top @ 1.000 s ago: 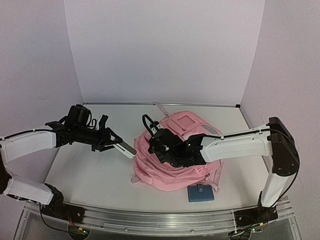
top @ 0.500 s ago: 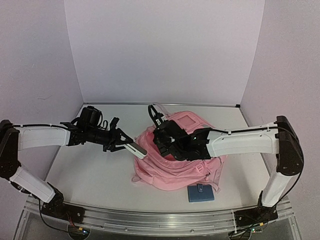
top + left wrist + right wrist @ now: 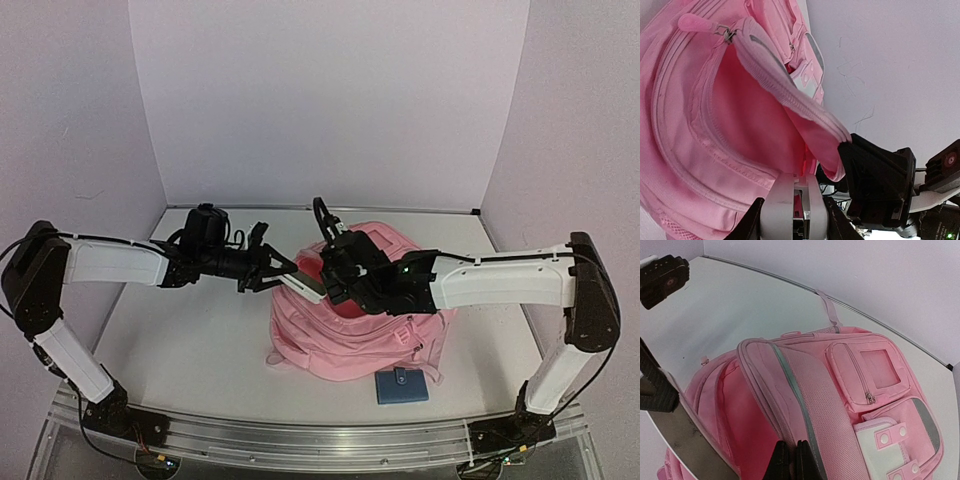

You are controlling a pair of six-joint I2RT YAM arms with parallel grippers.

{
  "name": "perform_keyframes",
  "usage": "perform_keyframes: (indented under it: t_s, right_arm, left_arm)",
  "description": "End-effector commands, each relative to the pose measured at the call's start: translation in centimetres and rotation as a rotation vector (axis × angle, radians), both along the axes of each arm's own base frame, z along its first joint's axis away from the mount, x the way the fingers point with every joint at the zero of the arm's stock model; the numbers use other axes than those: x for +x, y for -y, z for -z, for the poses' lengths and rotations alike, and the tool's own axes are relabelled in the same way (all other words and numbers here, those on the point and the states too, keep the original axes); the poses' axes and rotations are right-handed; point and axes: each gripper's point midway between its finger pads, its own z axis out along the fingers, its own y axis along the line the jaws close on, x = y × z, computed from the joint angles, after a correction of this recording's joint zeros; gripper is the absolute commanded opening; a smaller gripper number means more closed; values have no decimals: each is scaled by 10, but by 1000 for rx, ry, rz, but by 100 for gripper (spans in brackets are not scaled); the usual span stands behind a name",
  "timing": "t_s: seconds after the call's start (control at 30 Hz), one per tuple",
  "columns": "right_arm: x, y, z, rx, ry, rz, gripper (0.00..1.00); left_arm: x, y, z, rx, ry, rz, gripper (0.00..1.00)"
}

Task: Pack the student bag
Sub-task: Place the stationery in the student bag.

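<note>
The pink student bag lies in the middle of the table with its main compartment open. My right gripper is shut on the edge of the bag's upper flap and holds it up. My left gripper is shut on a flat grey slab-shaped object, and the object's far end is at the mouth of the opening. In the left wrist view the grey object points into the bag's pink inside. In the right wrist view it lies across the lower left, at the opening's rim.
A small blue wallet-like item lies on the table just in front of the bag. White walls stand close on the left, back and right. The bag's front pockets face up on its far side.
My left arm has moved right, carrying the grey object from beside the bag to its opening. My right gripper has lifted the flap higher and further right, widening the opening.
</note>
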Motion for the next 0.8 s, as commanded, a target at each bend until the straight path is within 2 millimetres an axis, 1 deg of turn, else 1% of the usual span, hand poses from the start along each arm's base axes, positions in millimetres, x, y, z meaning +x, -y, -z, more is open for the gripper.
perform_keyframes:
  t_s: [0.0, 0.1, 0.17, 0.27, 0.33, 0.4, 0.47, 0.57, 0.63, 0.77]
  right_arm:
    - [4, 7, -33, 95, 53, 43, 0]
    - [4, 5, -36, 105, 54, 39, 0]
    - [4, 6, -38, 112, 58, 42, 0]
    - [5, 6, -43, 126, 64, 48, 0]
    - [5, 6, -45, 137, 66, 52, 0]
    - [5, 6, -48, 145, 68, 53, 0]
    - [5, 7, -50, 149, 71, 56, 0]
    - [5, 7, -52, 155, 72, 56, 0]
    - [5, 7, -51, 154, 72, 57, 0]
    - [5, 7, -51, 156, 69, 56, 0]
  left_arm:
    - [18, 22, -35, -118, 87, 10, 13]
    - [24, 33, -37, -156, 95, 18, 12]
    - [27, 41, -31, -150, 90, 29, 12]
    - [30, 50, -11, -88, 80, 28, 13]
    - [31, 55, 5, -31, 78, 27, 17]
    - [32, 54, 16, 28, 98, 21, 25]
    - [34, 49, 22, 84, 114, 3, 38]
    - [35, 36, 19, 155, 174, -23, 59]
    - [34, 29, 13, 187, 218, -33, 68]
    - [28, 13, 13, 251, 261, -46, 83]
